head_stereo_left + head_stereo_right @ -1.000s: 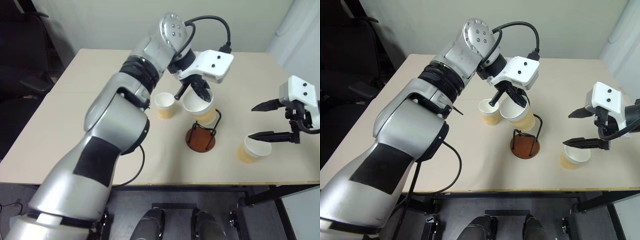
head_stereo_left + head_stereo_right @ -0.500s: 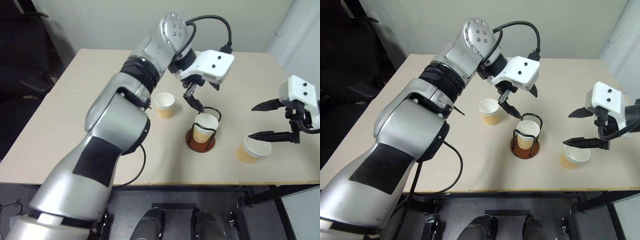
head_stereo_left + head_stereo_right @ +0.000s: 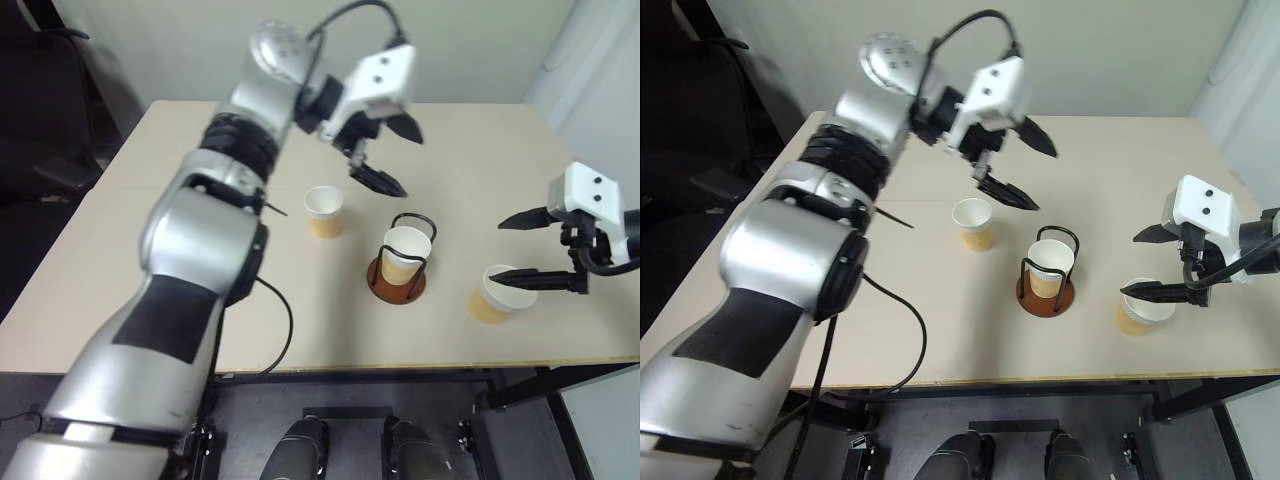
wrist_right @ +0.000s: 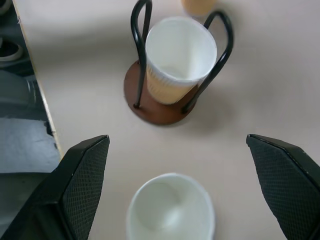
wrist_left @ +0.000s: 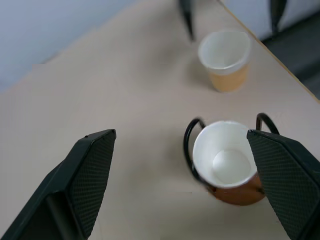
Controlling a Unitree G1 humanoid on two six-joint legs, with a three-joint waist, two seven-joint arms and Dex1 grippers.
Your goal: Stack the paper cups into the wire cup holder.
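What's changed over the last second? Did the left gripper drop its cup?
Yes. The left gripper let go of its paper cup, which now stands in the wire cup holder, then opened and pulled up and away. The right gripper stayed open above the cup near the table edge; the cup beside the holder did not move.

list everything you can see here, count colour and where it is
paper cups: three, tan-orange with white insides; one in the wire cup holder, one upright to its left, one upright near the table's front right
wire cup holder: one, black wire on a reddish-brown disc, mid-table
table: one, beige
chair: one, black, left of the table
left gripper: fingers open, raised above the table behind the holder
right gripper: fingers open, above the front-right cup
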